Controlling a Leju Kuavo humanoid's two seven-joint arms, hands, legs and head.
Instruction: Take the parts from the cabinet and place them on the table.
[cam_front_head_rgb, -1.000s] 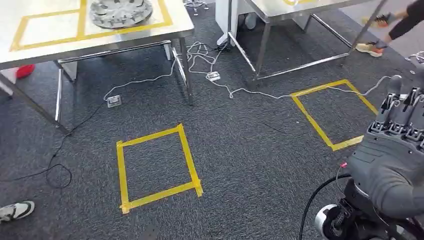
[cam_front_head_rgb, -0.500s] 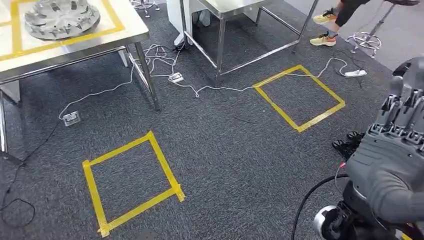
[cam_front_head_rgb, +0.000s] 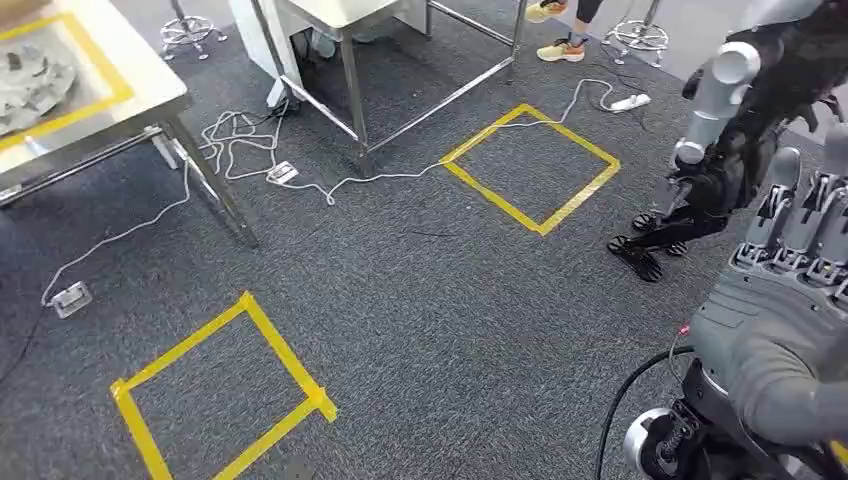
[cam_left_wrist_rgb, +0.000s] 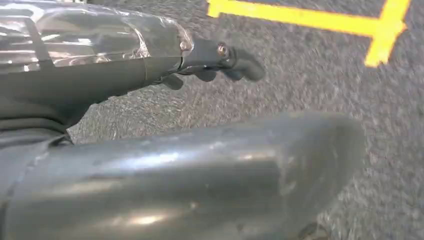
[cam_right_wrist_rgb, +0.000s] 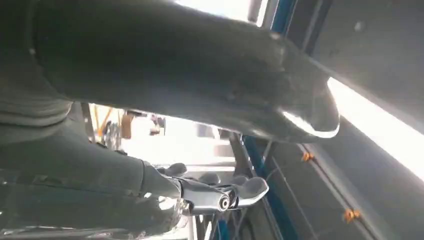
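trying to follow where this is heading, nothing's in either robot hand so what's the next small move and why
Probably to keep turning right until the cabinet comes into sight. The right robot hand is raised and holds nothing, and the left robot hand hangs over the carpet holding nothing. The table with a part on it is at the far left edge, and the head view shows floor tape and cables, no cabinet.

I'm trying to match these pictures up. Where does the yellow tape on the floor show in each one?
Head view: two yellow tape squares on the carpet, one low on the left and one upper middle.
Left wrist view: a tape strip and corner along the top edge; which square it belongs to cannot be told.
Right wrist view: not in it; this camera points away from the floor.
Shared landmark: the dark grey carpet, in the head and left wrist views.
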